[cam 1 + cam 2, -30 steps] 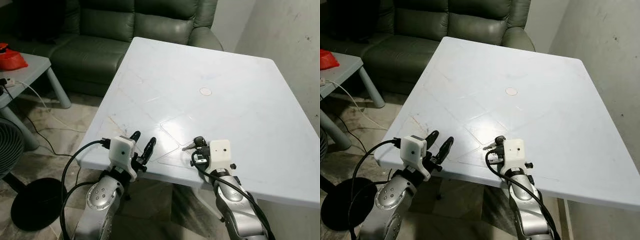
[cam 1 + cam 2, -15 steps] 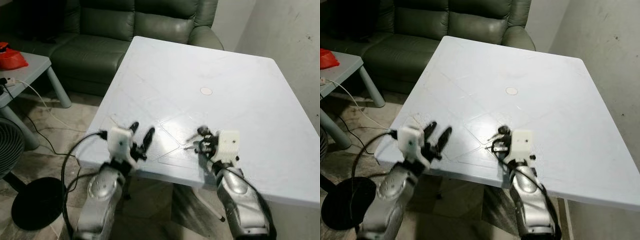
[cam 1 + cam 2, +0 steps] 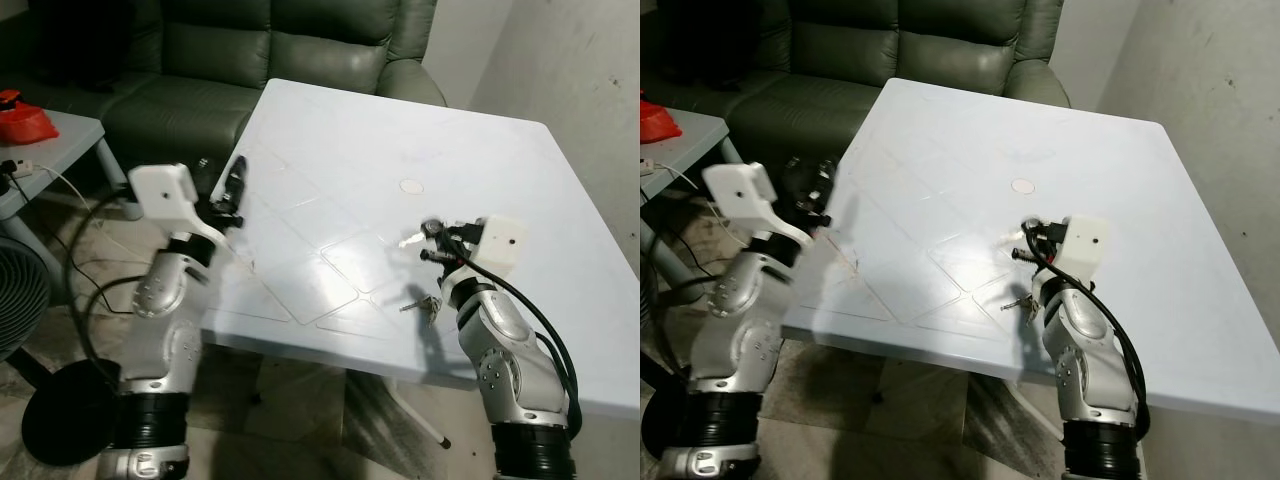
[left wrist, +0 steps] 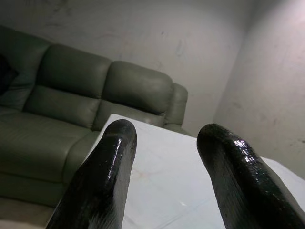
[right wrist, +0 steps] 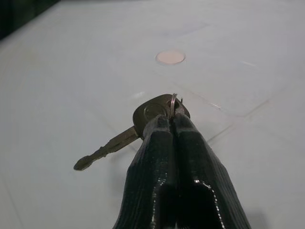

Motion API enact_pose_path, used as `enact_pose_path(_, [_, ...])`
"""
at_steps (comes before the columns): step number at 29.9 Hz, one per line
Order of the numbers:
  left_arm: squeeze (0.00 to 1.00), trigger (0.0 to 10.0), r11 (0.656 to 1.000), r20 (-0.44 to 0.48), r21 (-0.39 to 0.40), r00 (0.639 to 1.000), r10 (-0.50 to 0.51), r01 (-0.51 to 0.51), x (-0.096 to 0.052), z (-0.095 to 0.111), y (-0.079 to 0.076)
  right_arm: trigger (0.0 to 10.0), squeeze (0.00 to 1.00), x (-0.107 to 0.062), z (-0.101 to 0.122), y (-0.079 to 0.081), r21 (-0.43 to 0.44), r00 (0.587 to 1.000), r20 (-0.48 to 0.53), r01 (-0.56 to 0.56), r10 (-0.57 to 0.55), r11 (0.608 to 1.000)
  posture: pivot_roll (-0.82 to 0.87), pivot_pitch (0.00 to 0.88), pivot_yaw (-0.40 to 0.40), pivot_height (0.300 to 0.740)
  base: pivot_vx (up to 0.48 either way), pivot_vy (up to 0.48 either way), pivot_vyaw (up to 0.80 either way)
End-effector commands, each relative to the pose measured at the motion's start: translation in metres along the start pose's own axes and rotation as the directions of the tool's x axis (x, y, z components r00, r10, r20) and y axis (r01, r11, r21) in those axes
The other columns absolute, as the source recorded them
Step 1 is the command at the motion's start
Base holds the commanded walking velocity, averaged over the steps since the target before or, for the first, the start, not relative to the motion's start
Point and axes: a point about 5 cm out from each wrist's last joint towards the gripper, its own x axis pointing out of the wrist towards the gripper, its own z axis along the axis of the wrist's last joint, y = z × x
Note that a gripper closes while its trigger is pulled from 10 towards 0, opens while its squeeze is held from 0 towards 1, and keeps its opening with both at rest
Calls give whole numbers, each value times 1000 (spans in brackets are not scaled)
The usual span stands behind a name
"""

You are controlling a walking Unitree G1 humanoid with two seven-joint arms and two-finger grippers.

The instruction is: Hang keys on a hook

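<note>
We see a white square plastic table (image 3: 330, 150) with faint diagonal seams and a small round pale cap (image 3: 410, 186) at its centre. A dark green leather sofa (image 3: 200, 60) stands beyond the table's far edge, touching or nearly touching its far left corner.

The right gripper (image 3: 432, 236) is raised above the table, near its near edge and towards the right side. Its two black fingers (image 5: 167, 157) are pressed together on the ring of a metal key with a dark flat head (image 5: 143, 121); the key's blade juts sideways out of the grip, clear of the table top. In the eye views the blade shows as a pale sliver at the fingertips (image 3: 410, 240). Below the gripper, on the table near its near edge, we see a small dark key-like shape with a shadow (image 3: 422, 302); it is a separate small bunch of keys.

The left gripper (image 3: 234, 190) is lifted at the table's left edge, about midway along it, pointing across the table top. Its two black fingers (image 4: 102, 181) are spread well apart and hold nothing.

Left of the table stands a grey low side table (image 3: 70, 140) carrying a red object (image 3: 22, 118). A black round fan base (image 3: 60, 410) rests on the tiled floor (image 3: 110, 270).
</note>
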Motion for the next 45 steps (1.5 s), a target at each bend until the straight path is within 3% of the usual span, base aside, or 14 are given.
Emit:
enact_pose_path(1, [0, 10000, 1000, -13, -5, 1000, -2, 2, 1, -3, -1, 10000, 0, -1, 9, -3, -15, 998, 64, -17, 18, 1000, -127, 0, -86, 740, 0, 0, 0])
enact_pose_path(4, [0, 10000, 1000, -10, 13, 1000, -4, 4, 1, -3, -2, 10000, 0, -5, 25, -6, 14, 976, 209, -56, 52, 998, -125, 0, -88, 740, 0, 0, 0])
enact_pose_path(8, [0, 10000, 999, -2, 50, 1000, -3, 3, 3, 0, -1, 10000, 0, -12, 35, 1, 35, 951, 298, -101, 86, 994, -122, 0, -87, 740, 0, 0, 0])
enact_pose_path(9, [0, 10000, 997, -11, 77, 1000, 10, -9, 3, 0, 2, 10000, 0, -14, 38, 7, 77, 938, 321, -162, 129, 984, -122, 0, -85, 740, 0, 0, 0])
enact_pose_path(15, [0, 10000, 988, -50, 144, 996, 69, -62, 1, -5, 19, 10000, 0, -18, 44, 13, 5, 907, 394, -162, 147, 987, -127, 0, -81, 740, 0, 0, 0])
enact_pose_path(28, [0, 10000, 987, -114, 100, 984, 136, -124, -22, -29, 41, 10000, 0, -22, 16, -1, -115, 917, 379, -85, 123, 990, -135, 0, -64, 740, 0, 0, 0])
enact_pose_path(40, [0, 10000, 987, -110, 81, 983, 144, -136, -17, -27, 44, 10000, 0, -18, 13, -6, -126, 929, 359, -42, 86, 991, -139, 0, -59, 740, 0, 0, 0])
enact_pose_path(45, [0, 10000, 984, -107, 100, 982, 156, -146, -14, -27, 45, 10000, 0, -16, 12, -6, -134, 934, 350, -29, 75, 991, -144, 0, -58, 740, 0, 0, -729])
